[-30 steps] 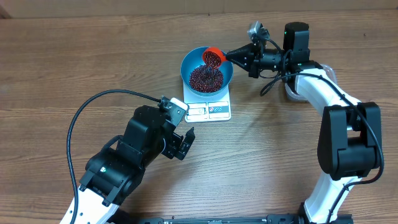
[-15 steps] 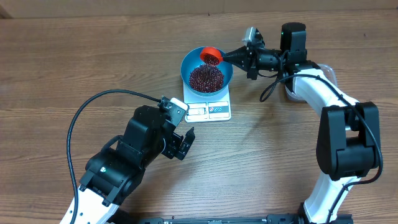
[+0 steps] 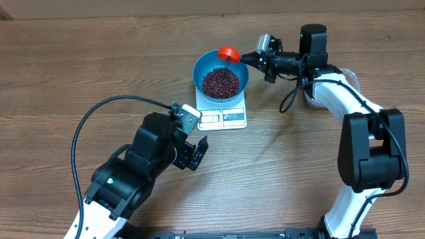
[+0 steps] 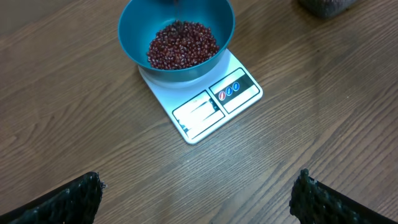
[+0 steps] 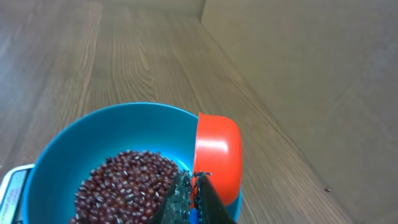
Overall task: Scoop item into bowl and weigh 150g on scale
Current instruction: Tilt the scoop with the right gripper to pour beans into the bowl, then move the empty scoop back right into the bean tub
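The blue bowl [image 3: 201, 67] stands on the white scale [image 3: 223, 118] and holds a heap of dark red beans [image 3: 220, 81]. My right gripper [image 3: 252, 58] is shut on the handle of an orange-red scoop [image 3: 228, 52], which hangs over the bowl's far rim. In the right wrist view the scoop [image 5: 217, 152] is turned on its side, its outside facing the camera, beside the beans [image 5: 127, 183] in the bowl [image 5: 106, 134]. My left gripper [image 3: 197, 154] hovers open near the table's front, short of the scale [image 4: 211, 106], with nothing between its fingers [image 4: 81, 193].
A clear tub [image 4: 326, 5] with more beans sits right of the scale, mostly hidden under the right arm in the overhead view. A black cable [image 3: 86, 123] loops from the left arm across the wooden table.
The scoop was tipped over the bowl with beans pouring out. It has since turned, still over the far rim. The heap in the bowl grew. The left arm stayed still.
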`<action>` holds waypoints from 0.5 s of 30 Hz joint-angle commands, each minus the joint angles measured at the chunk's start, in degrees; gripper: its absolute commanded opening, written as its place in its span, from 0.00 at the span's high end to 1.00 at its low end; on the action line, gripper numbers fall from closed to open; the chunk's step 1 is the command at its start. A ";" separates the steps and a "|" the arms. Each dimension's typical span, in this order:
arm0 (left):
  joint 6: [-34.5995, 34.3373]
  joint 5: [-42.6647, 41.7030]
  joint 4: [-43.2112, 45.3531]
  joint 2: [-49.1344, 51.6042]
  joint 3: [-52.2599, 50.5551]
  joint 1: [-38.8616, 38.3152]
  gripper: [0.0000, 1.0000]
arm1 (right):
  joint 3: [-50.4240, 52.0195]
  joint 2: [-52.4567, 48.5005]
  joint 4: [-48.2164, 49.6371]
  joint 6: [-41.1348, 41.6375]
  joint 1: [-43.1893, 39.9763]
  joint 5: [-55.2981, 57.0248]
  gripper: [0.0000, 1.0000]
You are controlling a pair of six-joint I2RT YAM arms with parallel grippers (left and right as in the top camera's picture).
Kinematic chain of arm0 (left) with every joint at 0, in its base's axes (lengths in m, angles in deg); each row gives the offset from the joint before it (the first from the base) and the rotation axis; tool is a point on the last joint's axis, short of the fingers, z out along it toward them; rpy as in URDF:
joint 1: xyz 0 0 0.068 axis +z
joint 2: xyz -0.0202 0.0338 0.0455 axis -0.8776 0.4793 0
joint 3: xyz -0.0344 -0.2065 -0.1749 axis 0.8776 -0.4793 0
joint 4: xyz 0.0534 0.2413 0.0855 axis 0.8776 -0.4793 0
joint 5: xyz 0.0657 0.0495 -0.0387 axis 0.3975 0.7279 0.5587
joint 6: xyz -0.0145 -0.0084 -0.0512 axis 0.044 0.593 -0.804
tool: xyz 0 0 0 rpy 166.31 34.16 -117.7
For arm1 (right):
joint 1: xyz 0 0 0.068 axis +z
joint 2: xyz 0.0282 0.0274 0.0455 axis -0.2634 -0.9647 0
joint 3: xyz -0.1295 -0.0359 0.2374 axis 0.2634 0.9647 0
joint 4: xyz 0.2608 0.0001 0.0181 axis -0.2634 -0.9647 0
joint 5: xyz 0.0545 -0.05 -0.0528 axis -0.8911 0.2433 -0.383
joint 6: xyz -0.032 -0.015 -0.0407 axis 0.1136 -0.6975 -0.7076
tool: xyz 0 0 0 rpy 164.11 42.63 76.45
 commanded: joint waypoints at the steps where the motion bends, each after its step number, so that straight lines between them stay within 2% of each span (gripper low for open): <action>1: 1.16 0.35 0.17 -0.15 -0.31 0.33 0.00 | -0.02 -0.79 0.07 -1.46 0.22 1.11 0.96; 12: 1.16 0.33 0.17 -0.15 -0.31 0.33 0.00 | -0.04 -0.39 -0.79 -0.76 0.20 -0.20 0.96; 15: 1.16 0.35 0.17 -0.15 -0.31 0.33 0.00 | -0.09 0.50 -0.85 2.23 0.20 -0.15 0.96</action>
